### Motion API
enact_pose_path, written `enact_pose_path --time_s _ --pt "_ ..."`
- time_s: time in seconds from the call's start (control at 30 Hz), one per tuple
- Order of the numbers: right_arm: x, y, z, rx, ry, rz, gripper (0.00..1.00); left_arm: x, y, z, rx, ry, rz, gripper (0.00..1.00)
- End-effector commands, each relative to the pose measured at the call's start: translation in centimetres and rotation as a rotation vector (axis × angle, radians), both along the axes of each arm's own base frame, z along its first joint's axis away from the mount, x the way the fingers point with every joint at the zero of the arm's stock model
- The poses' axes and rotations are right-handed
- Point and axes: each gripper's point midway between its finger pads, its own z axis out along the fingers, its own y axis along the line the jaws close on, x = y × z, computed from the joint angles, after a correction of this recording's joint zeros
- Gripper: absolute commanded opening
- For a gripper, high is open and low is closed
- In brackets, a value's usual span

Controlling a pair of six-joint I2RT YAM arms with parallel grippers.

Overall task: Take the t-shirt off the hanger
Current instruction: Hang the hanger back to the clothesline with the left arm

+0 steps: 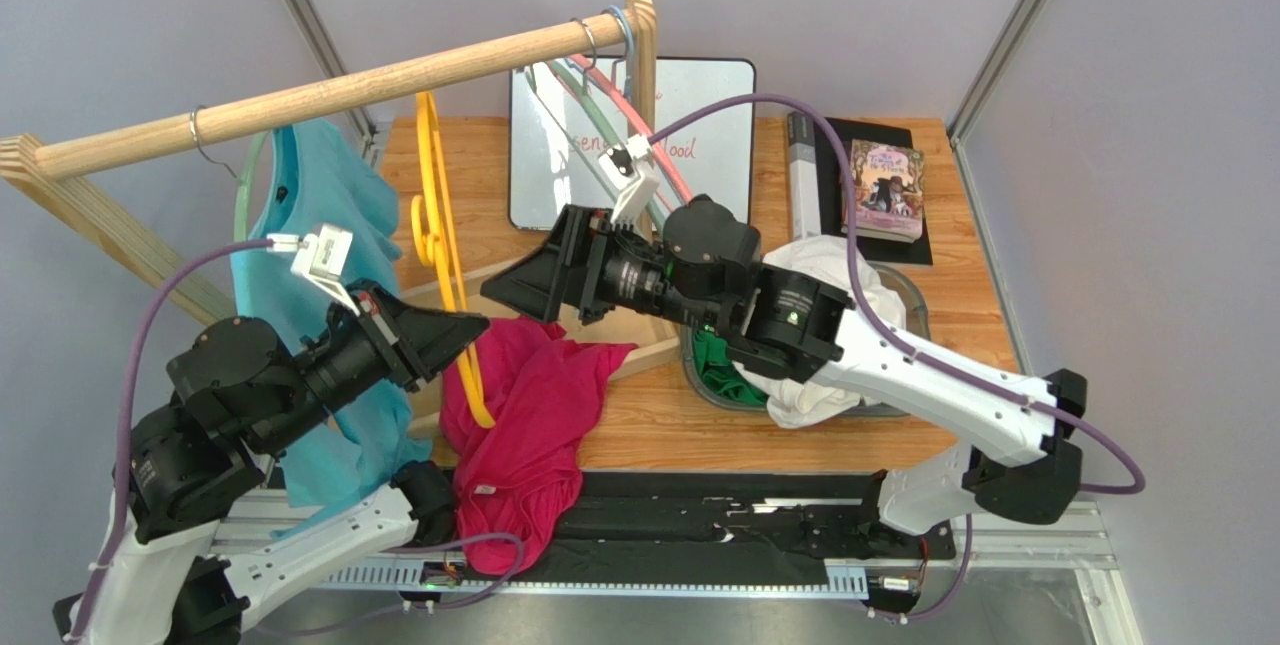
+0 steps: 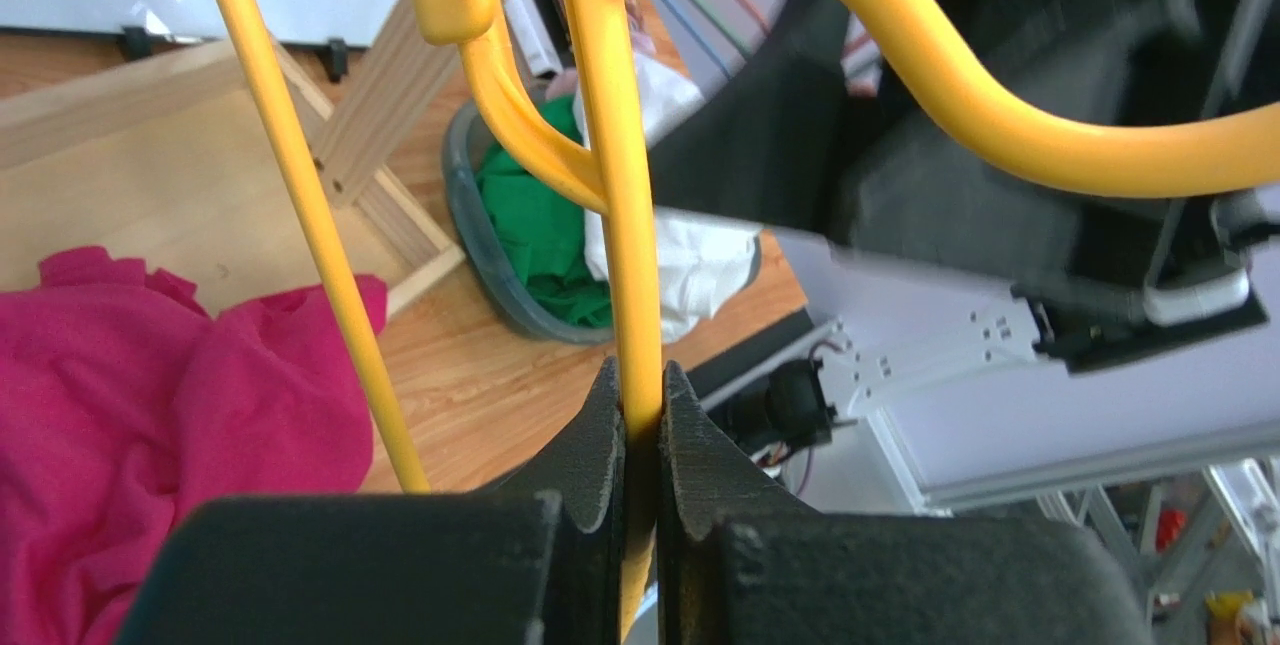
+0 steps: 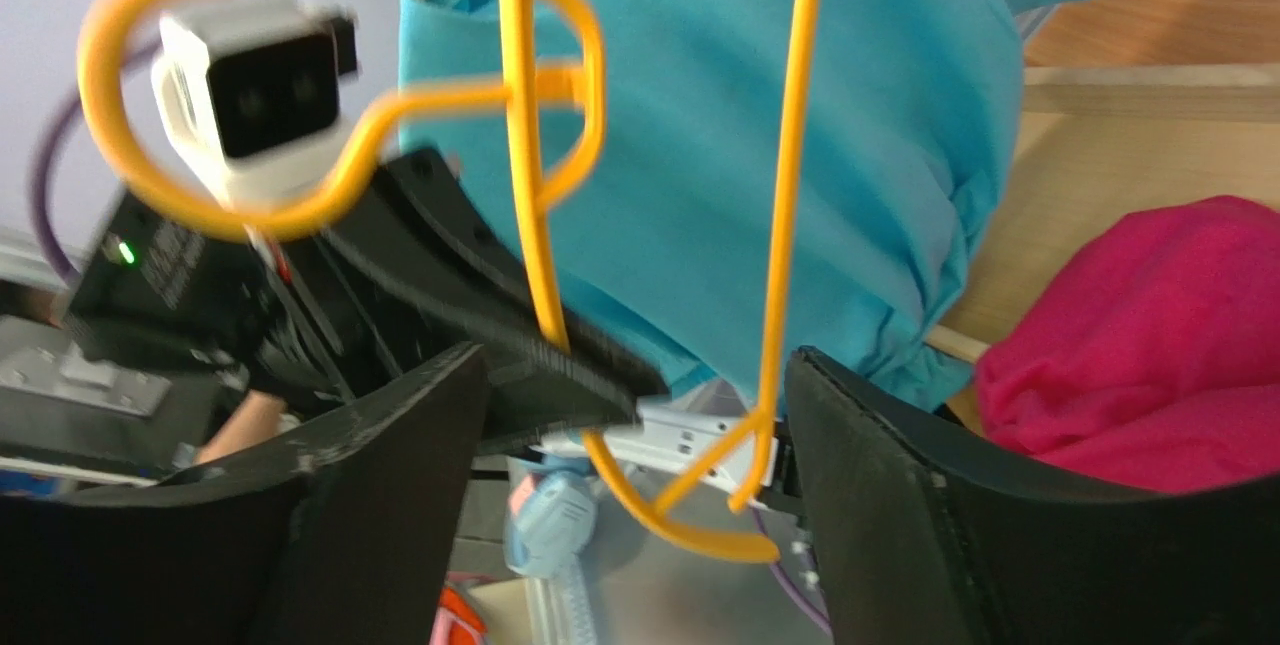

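At 8 o'clock in the top view, the left tool is closed tightly on one thin bar of the yellow hanger, which carries no cloth. At 5 o'clock from this tool, the pink t-shirt lies crumpled on the bench, off the hanger. Near the centre, the right tool has its fingers wide apart and grips nothing. At 3 o'clock from the t-shirt stands a grey bin with green and white cloth inside. At 10 o'clock a teal shirt hangs from the wooden rail, and a whiteboard stands at 12 o'clock.
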Motion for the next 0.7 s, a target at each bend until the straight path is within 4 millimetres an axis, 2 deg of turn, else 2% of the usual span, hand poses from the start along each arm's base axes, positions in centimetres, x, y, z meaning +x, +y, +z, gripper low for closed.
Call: enact_pose_path --time_s 0.0,0.03,0.1,0.13,0.17,0.2,0.27,0.3,0.37,0.4,0.47,0.5,0.63,0.67 --pt "-1.7 -4.1 1.3 -0.079 -0.216 -0.063 0.82 2.8 -0.1 2.2 0.005 0.012 0.121 0.00" --pt "-2.2 -5.3 1.6 -0.078 -0.240 -0.069 0.84 3.1 -0.1 3.1 -0.006 0.002 0.130 0.00" --pt "-3.2 -6.3 1.9 -0.078 -0.302 -0.055 0.88 4.5 -0.8 3.0 0.020 0.029 0.169 0.00" --pt "-3.6 -6.5 1.3 -0.085 -0.315 -0.039 0.89 4.7 -0.7 4.1 0.005 0.023 0.181 0.00" --pt "-4.2 -7.7 2.2 -0.058 -0.332 -0.030 0.89 5.5 -1.5 3.8 0.034 0.045 0.189 0.00" --pt "-4.9 -8.1 2.1 -0.060 -0.360 -0.002 0.89 5.8 -1.4 4.9 0.018 0.034 0.204 0.00" --pt "-6.2 -9.6 2.1 -0.054 -0.391 0.029 0.89 7.0 -2.4 5.1 0.032 0.048 0.219 0.00" --pt "-6.6 -10.3 2.1 -0.053 -0.407 0.035 0.89 7.2 -2.4 6.1 0.015 0.035 0.230 0.00" --pt "-7.6 -11.8 0.8 -0.074 -0.435 0.057 0.89 8.3 -3.2 6.7 0.009 0.026 0.240 0.00" --pt "-7.6 -12.4 0.5 -0.081 -0.439 0.041 0.89 8.5 -3.3 7.4 -0.004 0.018 0.244 0.00" --pt "-7.7 -13.0 -2.1 -0.126 -0.428 0.037 0.89 9.9 -3.8 7.3 0.008 0.027 0.268 0.00" --pt "-7.7 -14.1 -2.1 -0.115 -0.431 0.021 0.89 10.4 -3.9 7.6 -0.003 0.035 0.276 0.00" --pt "-8.7 -15.8 -4.0 -0.116 -0.439 0.044 0.88 12.4 -4.6 6.9 -0.035 0.071 0.303 0.00" --pt "-8.8 -16.0 -4.5 -0.120 -0.438 0.050 0.88 12.6 -5.0 7.8 -0.073 0.044 0.286 0.00"
